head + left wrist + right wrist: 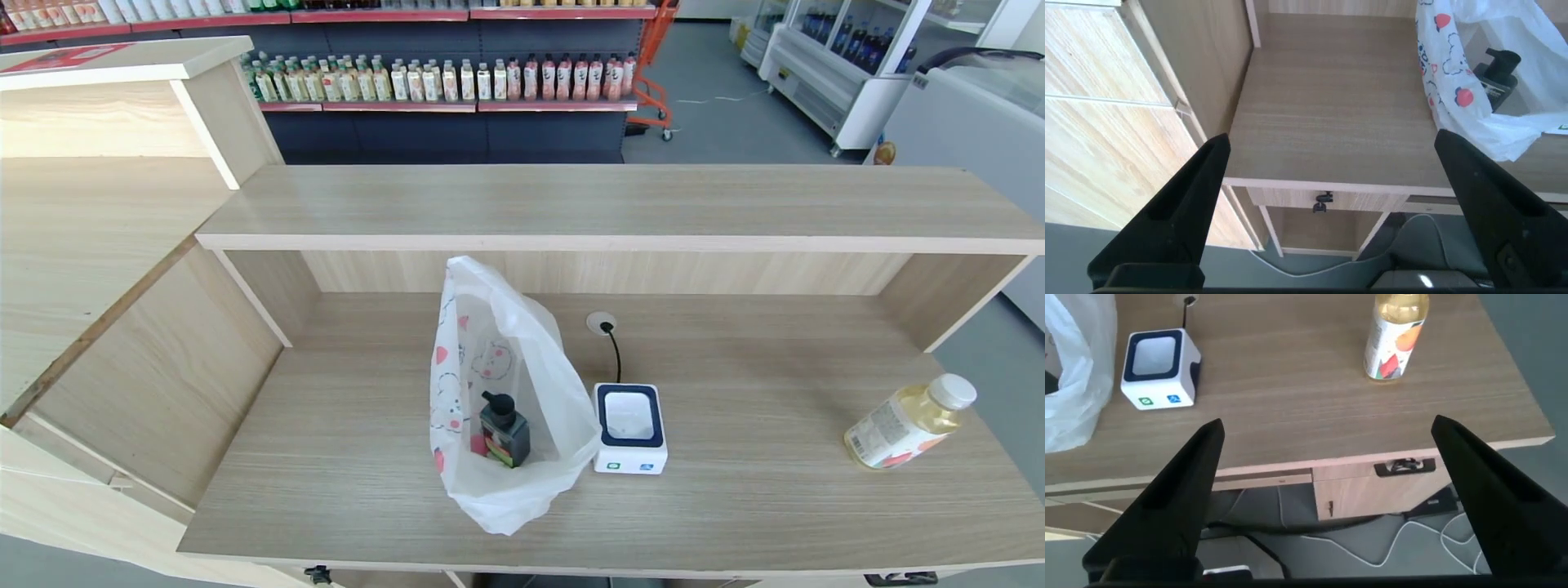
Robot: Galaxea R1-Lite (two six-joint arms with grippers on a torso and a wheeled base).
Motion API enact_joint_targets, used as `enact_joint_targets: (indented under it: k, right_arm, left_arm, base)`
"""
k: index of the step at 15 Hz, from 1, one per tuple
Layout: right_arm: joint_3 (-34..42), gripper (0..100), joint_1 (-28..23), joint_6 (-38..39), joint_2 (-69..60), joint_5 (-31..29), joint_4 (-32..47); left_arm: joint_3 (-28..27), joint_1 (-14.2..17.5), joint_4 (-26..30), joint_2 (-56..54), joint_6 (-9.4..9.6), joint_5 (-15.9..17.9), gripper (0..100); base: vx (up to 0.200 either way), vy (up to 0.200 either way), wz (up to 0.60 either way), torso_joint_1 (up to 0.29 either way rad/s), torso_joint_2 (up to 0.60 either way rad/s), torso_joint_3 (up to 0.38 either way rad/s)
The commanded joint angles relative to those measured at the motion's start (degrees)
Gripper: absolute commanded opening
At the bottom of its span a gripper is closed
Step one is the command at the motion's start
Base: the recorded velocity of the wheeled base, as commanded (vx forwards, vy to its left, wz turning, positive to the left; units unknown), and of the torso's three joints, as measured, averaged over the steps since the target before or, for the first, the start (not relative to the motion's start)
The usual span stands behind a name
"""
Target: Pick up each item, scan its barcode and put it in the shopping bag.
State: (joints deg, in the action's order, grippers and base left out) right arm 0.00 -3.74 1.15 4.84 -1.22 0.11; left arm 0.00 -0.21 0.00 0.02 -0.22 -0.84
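A white plastic shopping bag [498,392] with cartoon prints stands open on the wooden counter [735,490], left of centre. Inside it stands a dark pump bottle [504,429], also seen through the bag's mouth [1498,73]. A white barcode scanner [629,427] with a dark-framed window sits just right of the bag [1069,376], its cable running back to a hole; the scanner [1159,369] also appears in the right wrist view. A bottle of yellow liquid [908,422] with a white cap stands at the counter's right end [1395,335]. My left gripper [1331,212] hangs open above and in front of the counter's front edge, left of the bag [1454,73]. My right gripper [1327,502] is open above and in front of the front edge, between scanner and bottle.
The counter has a raised back shelf [612,204] and side walls. A taller wooden unit [90,204] stands to the left. Drawers with handles [1404,465] sit under the counter front. Store shelves of bottles [441,77] and freezers [857,65] lie beyond.
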Motion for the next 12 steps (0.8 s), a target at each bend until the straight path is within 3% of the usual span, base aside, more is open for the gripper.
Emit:
enact_joint_targets:
  k: [1, 9, 12]
  right_arm:
    - [0.0, 100, -0.04, 0.0, 0.43, -0.01, 0.07]
    - [0.0, 100, -0.04, 0.0, 0.43, -0.01, 0.07]
    - [0.0, 100, -0.04, 0.0, 0.43, -0.01, 0.07]
  left_arm:
    - [0.0, -0.06, 0.0, -0.02, -0.04, -0.04, 100]
    - [0.0, -0.06, 0.0, -0.02, -0.22, -0.13, 100]
    - [0.0, -0.06, 0.0, -0.02, -0.04, -0.04, 100]
  base:
    - [0.0, -0.2, 0.0, 0.002, 0.0, 0.002]
    - [0.0, -0.2, 0.0, 0.002, 0.0, 0.001]
    - [-0.2, -0.2, 0.0, 0.007, 0.0, 0.001]
